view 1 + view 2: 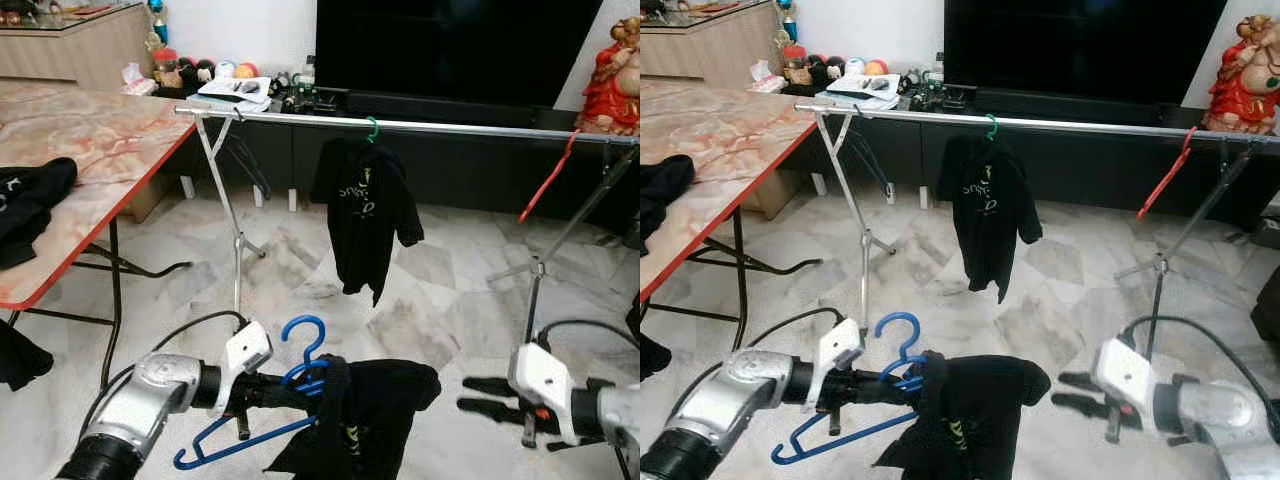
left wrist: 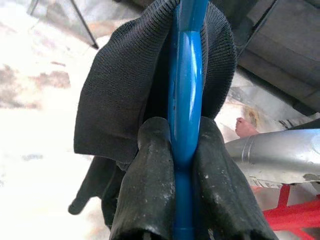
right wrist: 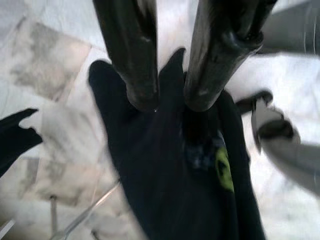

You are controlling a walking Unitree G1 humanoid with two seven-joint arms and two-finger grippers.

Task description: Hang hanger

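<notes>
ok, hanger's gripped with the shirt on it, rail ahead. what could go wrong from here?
1. The black shirt sits bunched on one side of the blue hanger, so it may slide off during the lift.
2. The left gripper pinches the hanger near its neck, so the hook could twist and miss the rail.
3. The rail already carries a hung shirt and a red hanger; pick the gap between.
</notes>
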